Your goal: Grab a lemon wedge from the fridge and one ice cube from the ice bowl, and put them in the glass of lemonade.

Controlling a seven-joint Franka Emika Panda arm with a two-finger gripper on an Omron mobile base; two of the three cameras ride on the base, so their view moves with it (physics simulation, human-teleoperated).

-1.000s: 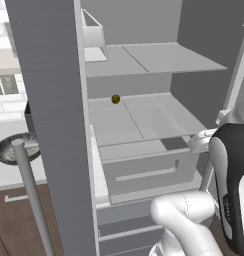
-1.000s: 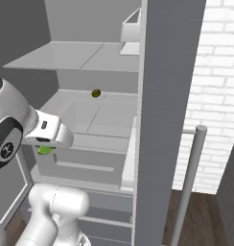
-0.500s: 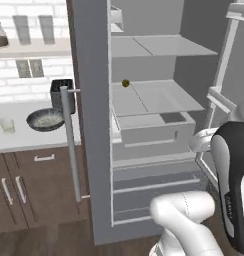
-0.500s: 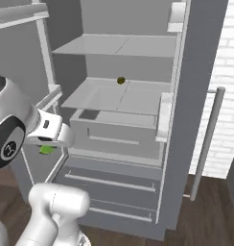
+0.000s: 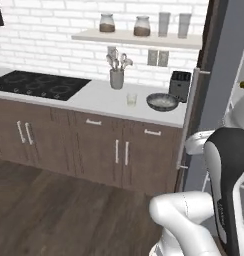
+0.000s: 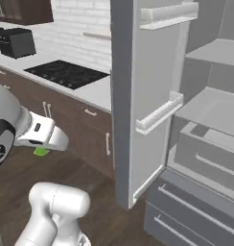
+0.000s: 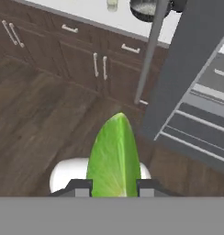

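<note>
White bricks cover the kitchen wall, and a pale counter (image 5: pixel 99 97) runs under them with brown doors below and a dark wood floor. On that counter the little glass of lemonade (image 5: pixel 131 99) stands near the middle of the left base view, and the ice bowl (image 5: pixel 162 102) sits just beside it at its 3 o'clock. A grey cup of spoons (image 5: pixel 116 77) stands behind the glass at about 11 o'clock, and a black toaster (image 5: pixel 180 85) is behind the bowl. The fridge (image 6: pixel 138 101) is open, and its big grey door (image 6: pixel 122 96) stands in the middle of the right base view with pale shelves at 3 o'clock. A small dark ball (image 5: pixel 243 85) sits on a fridge shelf at the far right edge of the left base view; it is too small to tell what it is. The gripper (image 7: pixel 114 187) is pinched nearly closed on the lemon wedge (image 7: pixel 114 158), which sticks up between the two tips at 6 o'clock in the hand view. A bit of green (image 6: pixel 41 152) also peeks out under the hand in the right base view. The wedge is probably very light, soft and a bit slippery with juice, so a gentle squeeze on its two flat sides, like now, should keep it from squishing or popping out. The glass is easy to tip, so the wedge should drop in from right above.
</note>
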